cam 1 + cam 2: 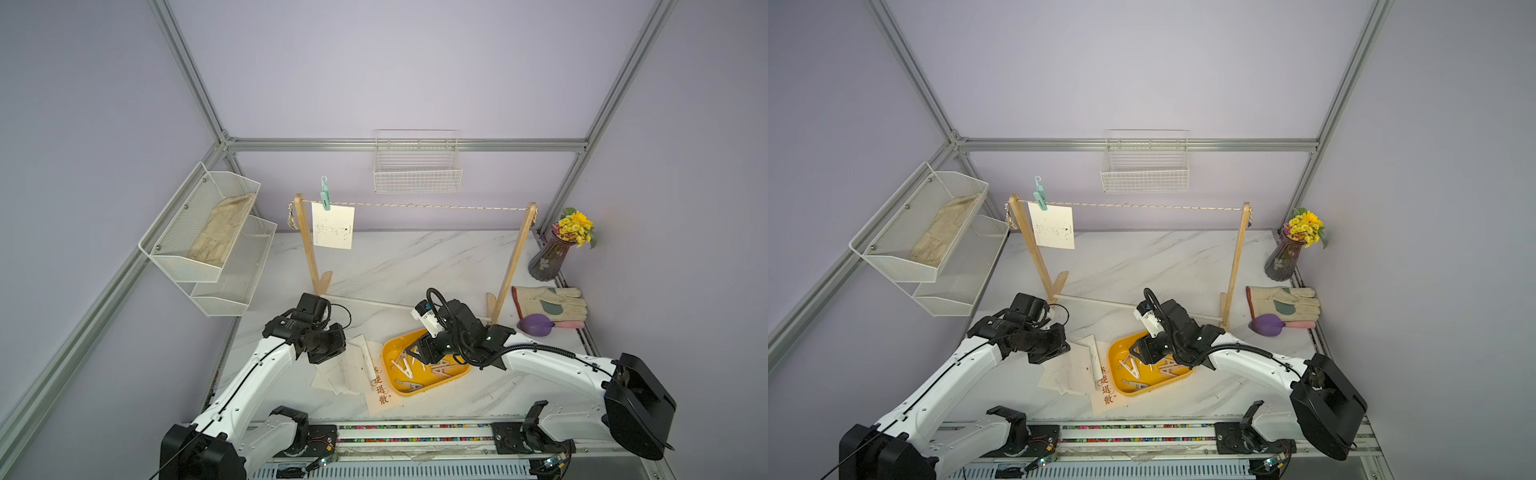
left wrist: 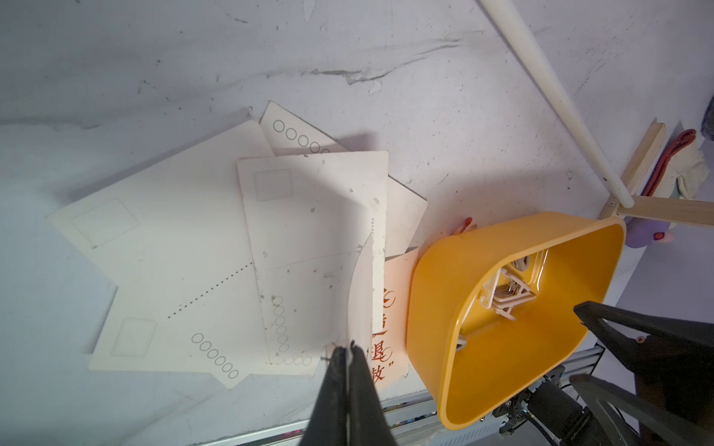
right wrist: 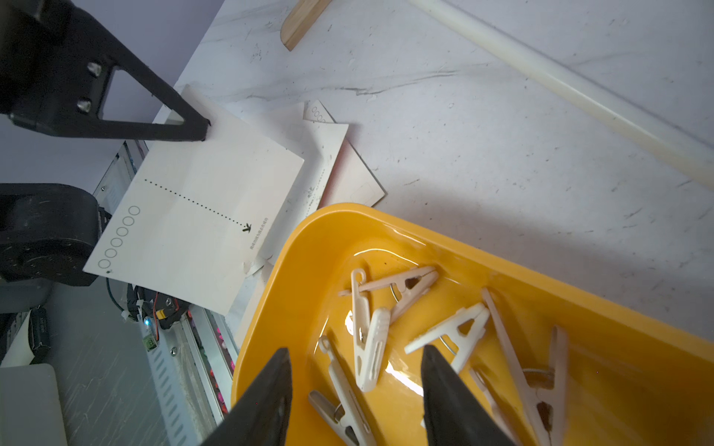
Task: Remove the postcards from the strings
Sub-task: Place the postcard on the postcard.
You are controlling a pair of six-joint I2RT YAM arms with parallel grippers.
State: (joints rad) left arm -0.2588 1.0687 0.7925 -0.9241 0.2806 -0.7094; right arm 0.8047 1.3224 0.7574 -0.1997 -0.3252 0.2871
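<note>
One cream postcard (image 1: 332,226) hangs from the string (image 1: 436,206), pinned by a green clothespin (image 1: 325,195) near the left wooden post (image 1: 305,245). Several postcards (image 2: 174,251) lie piled on the table, and a pink one with calligraphy (image 1: 382,395) lies beside the yellow tray (image 1: 415,388). My left gripper (image 2: 349,353) is shut on the corner of a cream postcard (image 3: 193,216), held just above that pile. My right gripper (image 3: 354,349) hangs open over the tray, above loose clothespins (image 3: 456,336), and holds nothing.
A white rod (image 1: 374,303) joins the stand's feet. A work glove (image 1: 548,303), a purple object (image 1: 536,324) and a vase of flowers (image 1: 548,257) sit at the right. Mesh shelves (image 1: 208,232) hang on the left wall, a wire basket (image 1: 417,174) on the back wall.
</note>
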